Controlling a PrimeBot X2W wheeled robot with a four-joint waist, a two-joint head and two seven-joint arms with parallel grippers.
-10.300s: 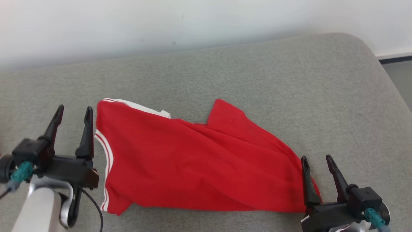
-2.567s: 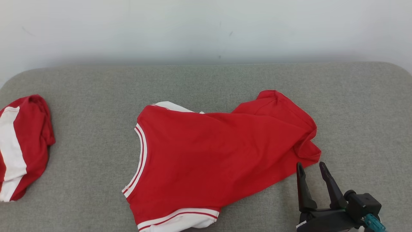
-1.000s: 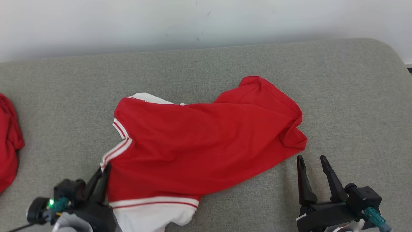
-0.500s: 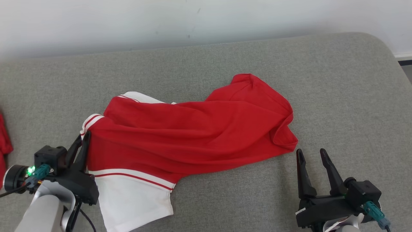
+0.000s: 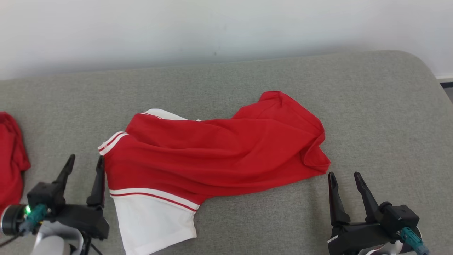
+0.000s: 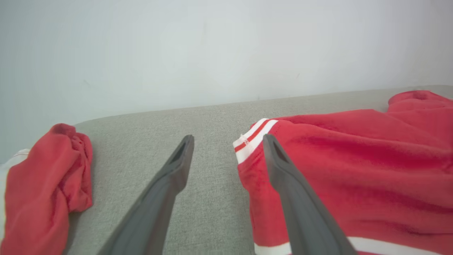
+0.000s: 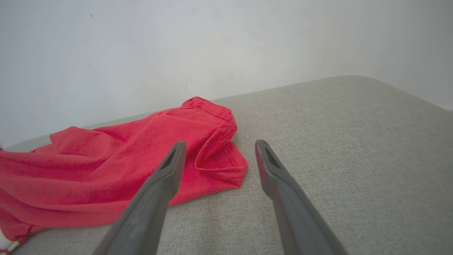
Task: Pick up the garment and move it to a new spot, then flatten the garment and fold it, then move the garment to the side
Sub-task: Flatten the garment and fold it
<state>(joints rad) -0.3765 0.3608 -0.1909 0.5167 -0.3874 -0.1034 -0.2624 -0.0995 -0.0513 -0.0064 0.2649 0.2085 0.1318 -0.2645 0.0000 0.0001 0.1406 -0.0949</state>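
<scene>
The garment (image 5: 219, 156) is a red shirt with white striped trim and a white panel, lying rumpled across the middle of the grey cushion (image 5: 371, 113). My left gripper (image 5: 86, 163) stands open just left of its striped corner, nothing between its fingers. In the left wrist view the garment (image 6: 354, 166) lies beside the right finger of the left gripper (image 6: 228, 141). My right gripper (image 5: 343, 177) is open below the shirt's folded right end, apart from it. In the right wrist view the right gripper (image 7: 217, 147) frames that folded red end of the garment (image 7: 141, 152).
A second red and white garment (image 5: 12, 156) lies bunched at the cushion's far left, seen also in the left wrist view as a bunched garment (image 6: 46, 180). A pale wall (image 5: 226, 28) runs behind the cushion. The cushion's rounded right edge drops off near a dark floor strip (image 5: 446, 84).
My left gripper has let go of the shirt's striped corner and now stands open beside it. The head view has shifted slightly. The right gripper has stayed open in place.
</scene>
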